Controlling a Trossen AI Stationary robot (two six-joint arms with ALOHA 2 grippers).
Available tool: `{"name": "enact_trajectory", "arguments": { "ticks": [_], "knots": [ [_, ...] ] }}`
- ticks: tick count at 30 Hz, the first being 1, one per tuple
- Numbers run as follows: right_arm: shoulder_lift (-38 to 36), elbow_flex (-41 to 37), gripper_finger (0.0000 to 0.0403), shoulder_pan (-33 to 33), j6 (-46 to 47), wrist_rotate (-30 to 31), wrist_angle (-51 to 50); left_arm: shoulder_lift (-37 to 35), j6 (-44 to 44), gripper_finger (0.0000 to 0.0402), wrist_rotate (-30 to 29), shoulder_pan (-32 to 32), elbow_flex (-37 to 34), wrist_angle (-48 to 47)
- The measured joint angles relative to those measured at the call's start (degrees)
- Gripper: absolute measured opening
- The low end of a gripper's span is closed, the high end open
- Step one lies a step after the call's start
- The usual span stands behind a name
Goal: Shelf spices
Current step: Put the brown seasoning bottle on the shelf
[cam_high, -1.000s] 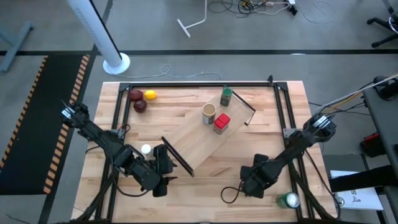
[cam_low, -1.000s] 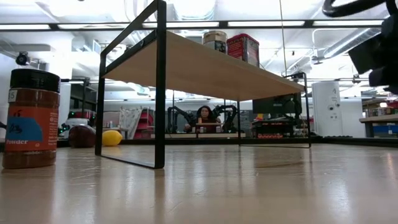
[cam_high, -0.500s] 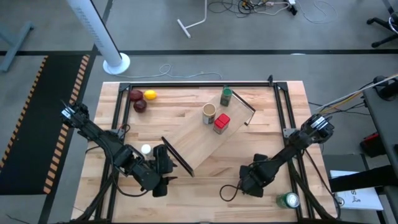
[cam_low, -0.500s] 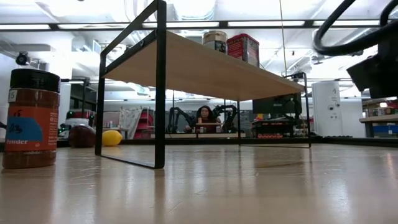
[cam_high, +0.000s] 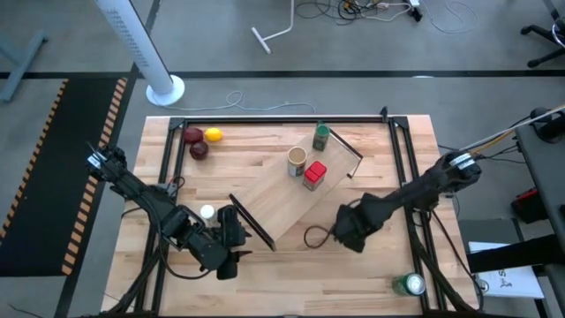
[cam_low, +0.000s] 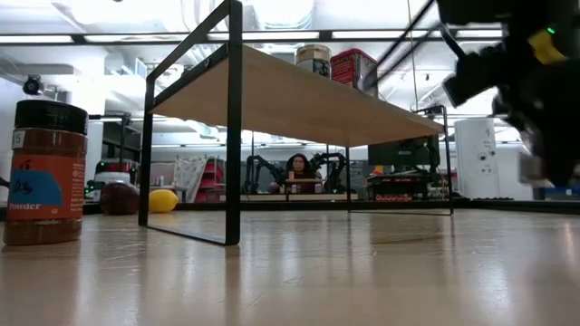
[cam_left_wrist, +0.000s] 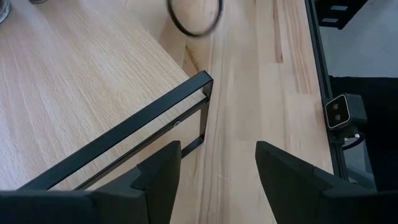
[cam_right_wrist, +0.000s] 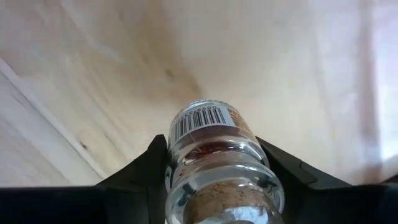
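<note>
Carrying a glass spice jar (cam_right_wrist: 214,168) clamped in my right jaws (cam_high: 349,231) beside the shelf (cam_high: 296,199), I am judging that the next move is lifting it onto the board, while my left jaws (cam_left_wrist: 214,174) are waiting apart at the shelf's near rail (cam_left_wrist: 124,134).

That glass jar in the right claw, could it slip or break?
The jar looks like smooth clear glass, so it is probably slippery and breakable if dropped. The right claw pinches it from both sides. It looks partly full, so likely fairly light.
</note>
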Motion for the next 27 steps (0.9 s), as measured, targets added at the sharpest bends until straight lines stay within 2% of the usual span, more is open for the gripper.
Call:
{"name": "enact_trajectory", "arguments": {
  "ticks": [10,14,20,27],
  "knots": [
    [-18.3,3.8,0.0166,-9.3,-4.8,5.4,-1.9,0.0,0.5,0.0197,0.0,0.0,0.0,0.0],
    [-23.1,6.4,0.0166,-14.0,-5.1,7.6,-3.4,0.0,0.7,0.0197,-0.1,0.0,0.0,0.0],
    [-23.6,11.7,0.0166,-22.8,-11.6,6.2,-4.4,0.0,1.1,0.0197,-0.4,0.2,0.0,0.1],
    [-18.0,17.6,0.0166,-32.0,-21.1,0.1,-4.3,0.0,1.1,0.0197,-0.5,0.3,0.0,0.1]
  ]
}}
